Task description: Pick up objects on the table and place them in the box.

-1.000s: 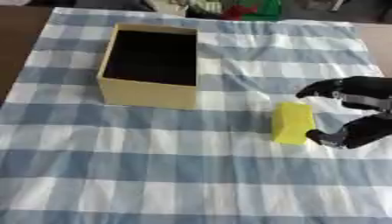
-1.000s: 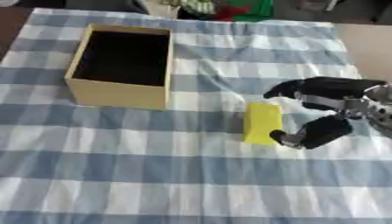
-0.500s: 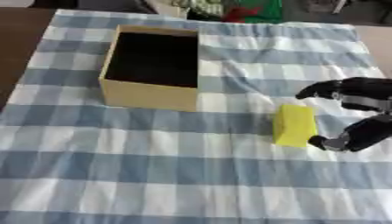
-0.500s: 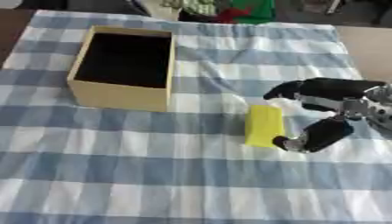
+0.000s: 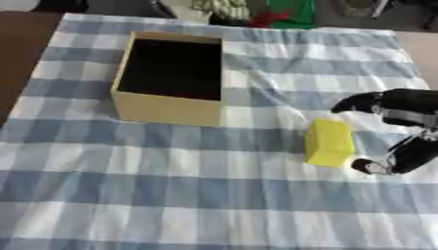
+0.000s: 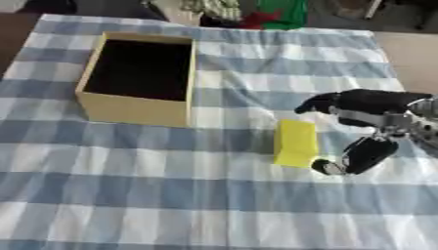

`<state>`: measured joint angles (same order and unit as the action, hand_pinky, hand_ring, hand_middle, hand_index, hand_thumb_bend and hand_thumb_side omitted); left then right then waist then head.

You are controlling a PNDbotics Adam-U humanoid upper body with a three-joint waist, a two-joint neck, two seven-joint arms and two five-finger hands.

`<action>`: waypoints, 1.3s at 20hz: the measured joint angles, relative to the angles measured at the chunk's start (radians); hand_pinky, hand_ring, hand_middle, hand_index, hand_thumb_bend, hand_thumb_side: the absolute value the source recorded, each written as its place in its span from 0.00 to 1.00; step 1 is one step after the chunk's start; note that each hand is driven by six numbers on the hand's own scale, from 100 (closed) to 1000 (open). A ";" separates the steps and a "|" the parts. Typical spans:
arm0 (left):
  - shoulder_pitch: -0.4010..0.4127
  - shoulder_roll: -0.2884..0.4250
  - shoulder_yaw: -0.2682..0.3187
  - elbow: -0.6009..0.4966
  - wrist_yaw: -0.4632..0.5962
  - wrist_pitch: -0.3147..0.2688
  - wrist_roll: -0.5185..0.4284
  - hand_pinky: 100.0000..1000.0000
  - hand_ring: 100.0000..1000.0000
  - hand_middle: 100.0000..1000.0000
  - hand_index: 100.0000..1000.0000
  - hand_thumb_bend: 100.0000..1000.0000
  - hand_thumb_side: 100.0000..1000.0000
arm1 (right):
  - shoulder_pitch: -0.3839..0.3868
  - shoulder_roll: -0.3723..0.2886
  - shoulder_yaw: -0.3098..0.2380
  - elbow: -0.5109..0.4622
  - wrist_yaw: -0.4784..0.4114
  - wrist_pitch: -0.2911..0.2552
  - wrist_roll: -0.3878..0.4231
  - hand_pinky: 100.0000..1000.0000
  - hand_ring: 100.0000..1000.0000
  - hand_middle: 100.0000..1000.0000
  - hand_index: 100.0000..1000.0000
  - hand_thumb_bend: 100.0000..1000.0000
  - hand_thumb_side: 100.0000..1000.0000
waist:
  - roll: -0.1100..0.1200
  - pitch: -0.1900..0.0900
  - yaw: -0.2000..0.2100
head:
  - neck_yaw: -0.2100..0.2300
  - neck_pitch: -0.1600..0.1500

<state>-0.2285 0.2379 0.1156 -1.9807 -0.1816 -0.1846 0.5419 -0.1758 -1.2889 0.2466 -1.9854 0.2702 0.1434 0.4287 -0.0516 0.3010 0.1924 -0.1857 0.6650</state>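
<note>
A yellow block (image 5: pixel 329 142) lies on the blue and white checked cloth, right of centre. My right hand (image 6: pixel 369 111) hovers just to its right, open, with the fingers stretched above the block's far end and the thumb (image 6: pixel 358 157) low beside its near end. Nothing is held. The open cardboard box (image 5: pixel 174 77) stands at the upper left, its inside dark and empty as far as I see. My left hand is in no view.
The checked cloth (image 5: pixel 171 195) covers the table. Beyond its far edge lie green and red things (image 5: pixel 287 12) and some pale clutter. Bare brown tabletop (image 5: pixel 17 39) shows at the far left.
The camera has tilted, so the whole scene has slid down in the picture. My right hand has held its open pose by the yellow block.
</note>
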 measured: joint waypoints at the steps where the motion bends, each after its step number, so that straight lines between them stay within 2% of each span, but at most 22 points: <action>1: 0.000 0.000 0.000 0.000 0.000 0.000 0.000 0.93 0.57 0.54 0.60 0.13 0.60 | 0.000 0.000 0.000 0.000 -0.001 0.003 -0.001 0.99 1.00 0.95 1.00 0.26 0.40 | 0.000 0.000 0.000 | 0.000 0.000; 8: -0.001 0.000 0.000 0.000 0.001 0.001 -0.001 0.93 0.58 0.54 0.60 0.13 0.60 | -0.017 0.004 0.007 0.000 -0.024 0.034 0.001 1.00 1.00 0.95 1.00 0.21 0.47 | -0.003 0.000 0.003 | -0.001 -0.004; 16: -0.002 -0.001 0.000 0.000 0.001 0.001 -0.004 0.93 0.57 0.54 0.60 0.13 0.61 | -0.045 0.020 0.024 0.000 -0.036 0.090 0.032 1.00 1.00 0.95 1.00 0.23 0.46 | -0.006 0.002 0.017 | -0.005 -0.008; 19: -0.004 -0.001 0.000 0.000 0.001 0.002 -0.005 0.93 0.57 0.54 0.60 0.13 0.61 | -0.053 0.028 0.033 0.000 -0.043 0.101 0.042 1.00 1.00 0.95 1.00 0.23 0.43 | -0.007 0.002 0.018 | -0.005 -0.008; 20: -0.004 -0.001 0.000 0.000 0.001 0.003 -0.006 0.93 0.57 0.54 0.60 0.13 0.61 | -0.057 0.030 0.036 0.000 -0.047 0.104 0.045 1.00 1.00 0.95 1.00 0.25 0.38 | -0.008 0.002 0.018 | -0.004 -0.008; 24: -0.005 -0.002 0.000 0.000 0.001 0.005 -0.008 0.93 0.57 0.54 0.60 0.12 0.61 | -0.072 0.036 0.045 0.000 -0.061 0.116 0.057 1.00 0.99 0.94 1.00 0.27 0.28 | -0.009 0.002 0.018 | -0.005 -0.008; 26: -0.005 -0.002 0.000 0.000 0.001 0.005 -0.008 0.93 0.57 0.54 0.60 0.12 0.61 | -0.077 0.037 0.050 0.000 -0.062 0.122 0.062 1.00 0.99 0.94 1.00 0.27 0.29 | -0.007 0.003 0.017 | -0.005 -0.008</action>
<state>-0.2338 0.2363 0.1153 -1.9807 -0.1804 -0.1796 0.5338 -0.2525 -1.2515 0.2961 -1.9855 0.2082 0.2659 0.4905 -0.0589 0.3040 0.2092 -0.1910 0.6572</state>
